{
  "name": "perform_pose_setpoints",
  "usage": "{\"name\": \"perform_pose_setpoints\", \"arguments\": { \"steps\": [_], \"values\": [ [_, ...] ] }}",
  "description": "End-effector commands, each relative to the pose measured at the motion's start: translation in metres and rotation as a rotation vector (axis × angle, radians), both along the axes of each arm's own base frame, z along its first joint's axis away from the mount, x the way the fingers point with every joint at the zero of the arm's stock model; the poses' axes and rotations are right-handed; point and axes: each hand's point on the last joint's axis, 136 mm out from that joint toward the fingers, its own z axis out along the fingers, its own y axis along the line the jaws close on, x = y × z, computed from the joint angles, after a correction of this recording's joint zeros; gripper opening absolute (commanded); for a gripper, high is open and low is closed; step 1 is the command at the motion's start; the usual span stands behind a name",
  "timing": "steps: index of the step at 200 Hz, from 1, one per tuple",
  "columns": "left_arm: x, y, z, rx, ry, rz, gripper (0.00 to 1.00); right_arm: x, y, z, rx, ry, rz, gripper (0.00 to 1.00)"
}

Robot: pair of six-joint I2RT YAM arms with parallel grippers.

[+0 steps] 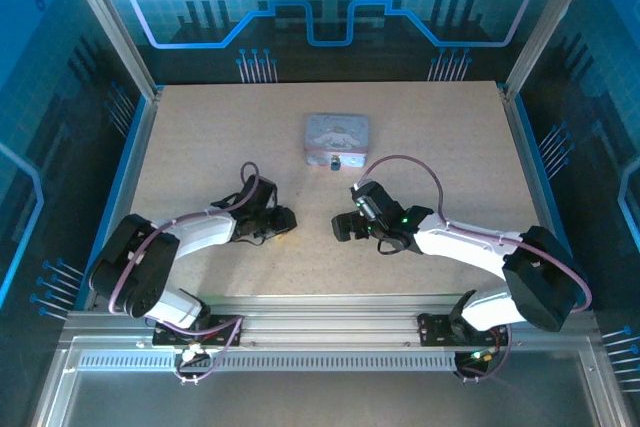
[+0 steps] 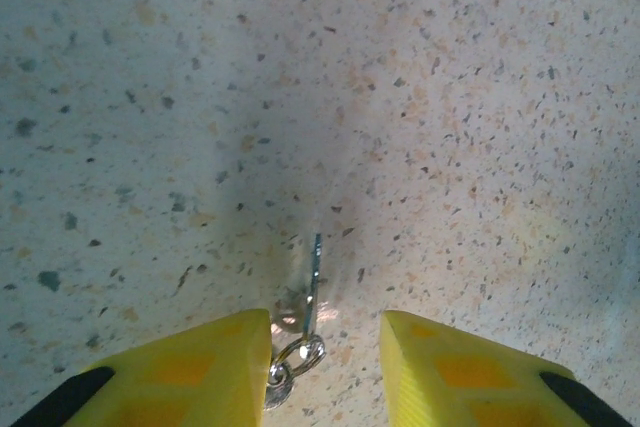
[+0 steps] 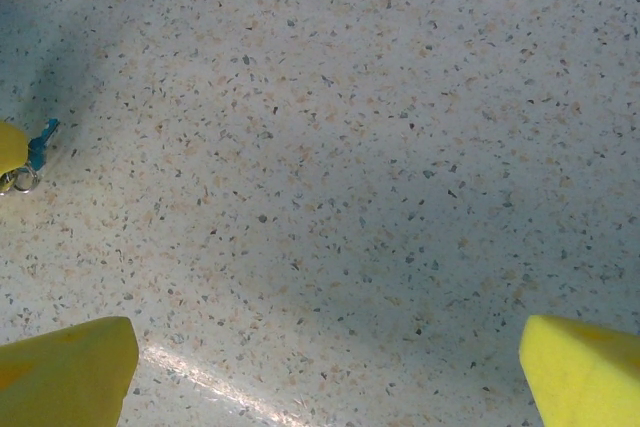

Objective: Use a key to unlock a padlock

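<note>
Left gripper (image 2: 325, 325) apart, key (image 2: 314, 275) between | right gripper (image 3: 325, 327) apart | top: padlock (image 1: 335, 161) by tin (image 1: 336, 134)

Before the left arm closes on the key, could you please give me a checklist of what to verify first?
1. Key lies between the left gripper's fingers: ok, on the table, blade pointing away.
2. Left gripper open wide enough: ok, jaws apart either side of the key.
3. Key ring clear of the fingers: cannot tell, it sits right against one.
4. Right gripper free for the padlock: ok, open, holding nothing.
5. Padlock located: ok, at the tin's near edge.
6. Keyhole direction: cannot tell, too small.
</note>
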Motion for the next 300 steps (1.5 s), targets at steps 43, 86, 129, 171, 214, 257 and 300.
{"name": "perform_pose_setpoints", "arguments": {
  "steps": [43,86,129,171,214,257,300],
  "values": [
    [-0.001,0.003,-0.006,0.088,0.024,-0.024,0.28,0.001,0.003,0.000,-0.019,0.010,0.012,0.99],
    [-0.002,0.004,-0.010,0.135,0.033,-0.044,0.17,0.001,-0.002,0.007,-0.015,-0.006,-0.007,0.99],
    [-0.003,0.011,-0.008,0.188,0.027,-0.036,0.01,-0.004,-0.009,0.001,-0.019,0.003,-0.024,0.99],
    [-0.003,0.010,-0.001,0.182,-0.016,-0.054,0.00,-0.001,-0.012,0.006,0.007,-0.004,-0.042,0.99],
    [-0.002,0.008,0.010,0.173,-0.062,-0.090,0.00,0.000,-0.020,0.003,0.081,0.026,-0.091,0.99],
    [-0.002,0.007,0.023,0.156,-0.131,-0.117,0.00,0.002,-0.031,0.002,0.146,0.053,-0.144,0.98],
    [-0.002,-0.005,0.045,0.096,-0.238,-0.203,0.00,0.005,-0.041,0.016,0.199,0.039,-0.153,0.96]
  ]
}}
